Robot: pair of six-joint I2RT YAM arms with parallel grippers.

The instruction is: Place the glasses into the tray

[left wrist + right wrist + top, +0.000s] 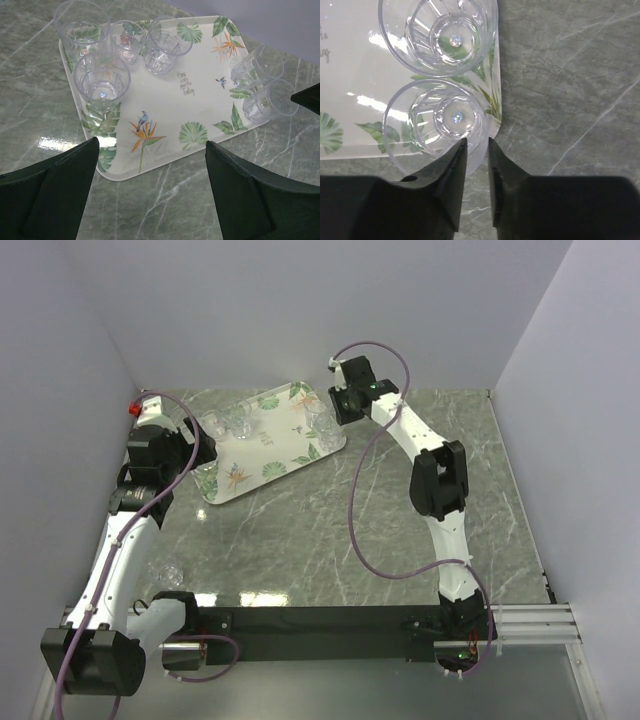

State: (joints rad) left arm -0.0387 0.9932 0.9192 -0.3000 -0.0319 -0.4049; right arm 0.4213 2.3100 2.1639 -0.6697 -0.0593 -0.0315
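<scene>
Table (400,530): glossy green-grey marbled top.
Tray (205,95): cream-white rectangle with rounded corners, printed with green leaves, orange flowers and small birds. It lies flat and askew on the table's far left.
Left gripper (152,197): fingers wide apart, holding nothing, above the table just off the tray's edge.
Right gripper (475,150): fingers a narrow gap apart, the corner glass (452,120) rim in that gap; contact cannot be told.
Glasses (101,80): small, clear, ribbed. Six stand upright on the tray, four at one end and two at the other.
Loose glass (166,573): on the table beside the left arm.
</scene>
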